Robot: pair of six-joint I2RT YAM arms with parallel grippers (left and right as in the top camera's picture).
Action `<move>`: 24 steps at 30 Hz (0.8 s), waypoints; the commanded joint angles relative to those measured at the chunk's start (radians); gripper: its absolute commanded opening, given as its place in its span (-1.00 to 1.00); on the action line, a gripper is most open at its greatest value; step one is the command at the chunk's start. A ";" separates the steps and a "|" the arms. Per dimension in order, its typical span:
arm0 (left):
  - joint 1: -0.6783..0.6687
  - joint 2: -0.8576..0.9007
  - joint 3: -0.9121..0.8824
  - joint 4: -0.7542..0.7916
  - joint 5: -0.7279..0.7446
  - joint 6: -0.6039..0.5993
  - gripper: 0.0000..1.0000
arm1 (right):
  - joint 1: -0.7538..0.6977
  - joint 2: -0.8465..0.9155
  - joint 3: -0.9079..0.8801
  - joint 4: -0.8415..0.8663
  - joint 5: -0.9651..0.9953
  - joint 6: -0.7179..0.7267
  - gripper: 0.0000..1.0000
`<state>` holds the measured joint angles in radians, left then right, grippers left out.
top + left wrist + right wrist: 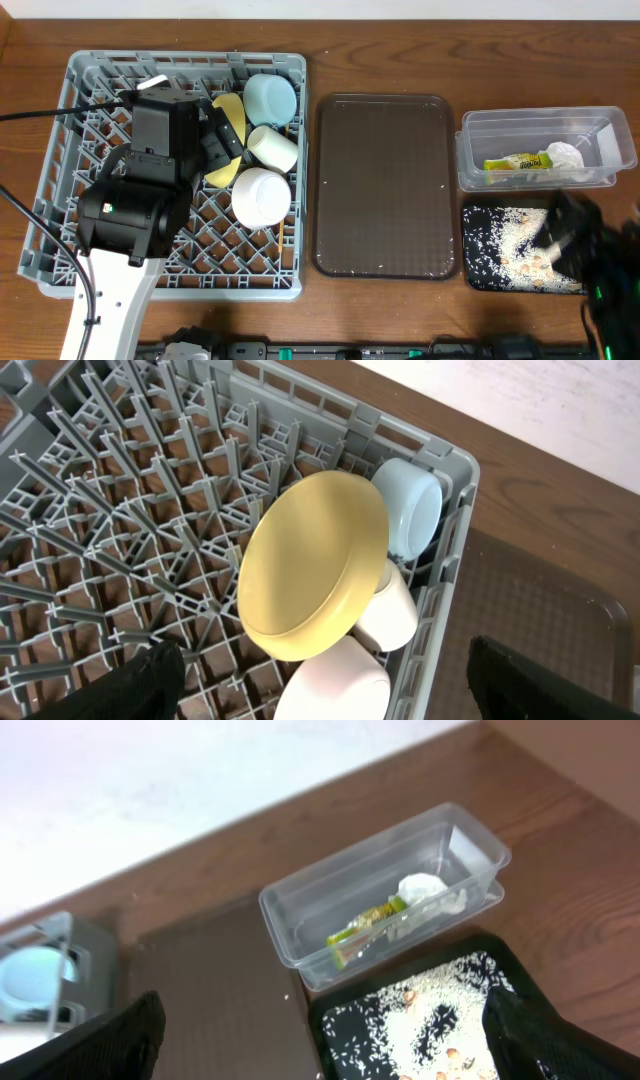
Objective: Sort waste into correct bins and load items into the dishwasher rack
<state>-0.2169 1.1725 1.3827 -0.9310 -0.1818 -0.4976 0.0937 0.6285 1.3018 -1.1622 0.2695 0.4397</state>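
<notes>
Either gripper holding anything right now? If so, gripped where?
Nothing held. Left gripper is open above the yellow plate in the dishwasher rack, fingers clear of it; right gripper is open over the black tray.

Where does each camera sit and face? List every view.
Overhead: above the table, straight down on dishwasher rack, brown tray, clear tub, black tray; left arm, right arm show.
Left wrist: above the dishwasher rack, facing the yellow plate; open left hand at the bottom.
Right wrist: facing clear tub and black tray; open right hand at the bottom.
Shared: both wrist views catch the light-blue bowl.
</notes>
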 commanded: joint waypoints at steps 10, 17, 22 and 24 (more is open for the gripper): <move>0.005 0.000 0.014 0.000 0.006 -0.005 0.83 | 0.005 -0.425 -0.504 0.459 0.083 -0.011 0.99; 0.005 0.000 0.014 0.000 0.006 -0.005 0.83 | 0.005 -0.539 -0.897 1.067 -0.047 -0.033 0.99; 0.005 0.000 0.014 0.000 0.006 -0.005 0.84 | 0.005 -0.575 -1.127 1.366 -0.142 -0.156 0.98; 0.005 0.000 0.014 0.000 0.006 -0.005 0.84 | 0.005 -0.579 -1.186 1.422 -0.171 -0.210 0.99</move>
<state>-0.2169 1.1725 1.3827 -0.9314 -0.1783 -0.4976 0.0937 0.0658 0.1745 0.2192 0.1780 0.3370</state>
